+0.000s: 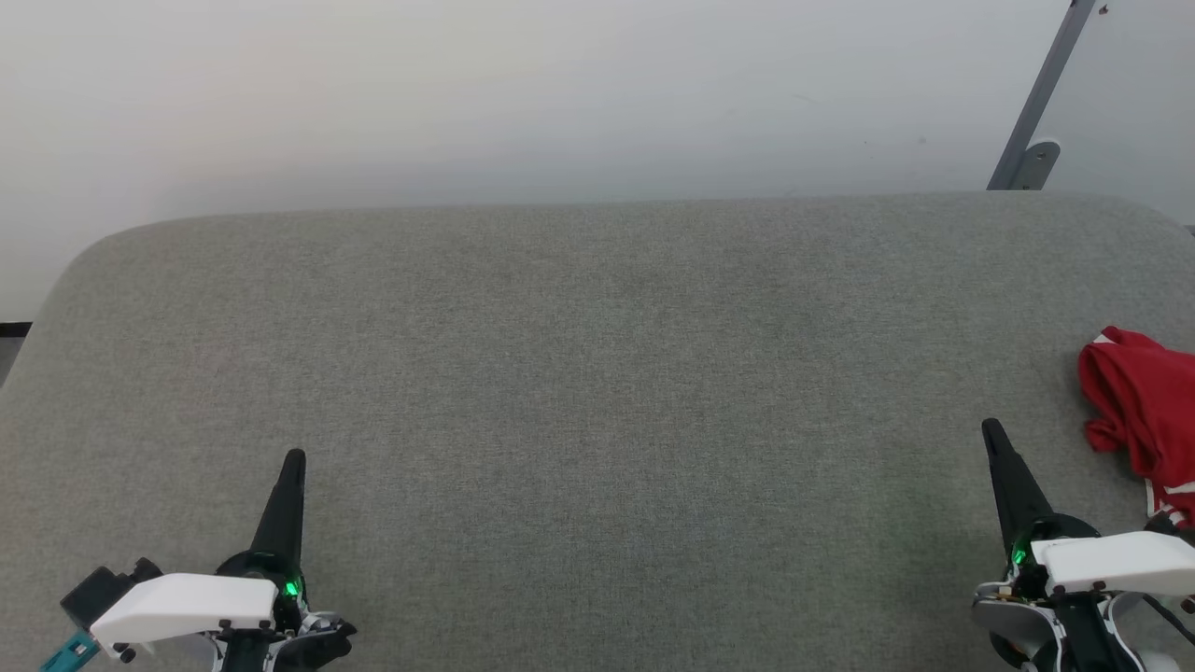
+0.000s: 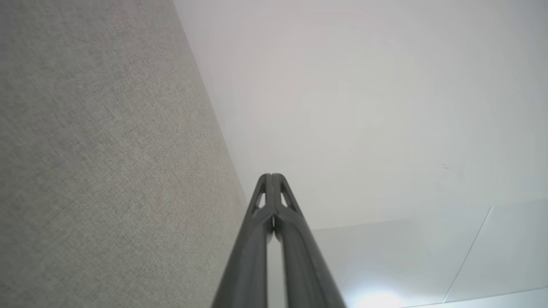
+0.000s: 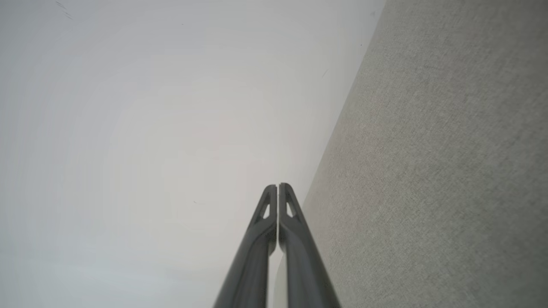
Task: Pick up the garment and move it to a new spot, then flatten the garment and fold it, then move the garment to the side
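garment: crumpled on surface, just right of right hand, not touching | right hand: closed, empty | left hand: closed, empty

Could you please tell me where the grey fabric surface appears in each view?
Head view: the grey fabric surface spans the lower two thirds, side to side.
Left wrist view: it takes the left side, beside the shut left hand.
Right wrist view: it takes the right side, beside the shut right hand.
Shared landmark: the surface's edge against the pale background.
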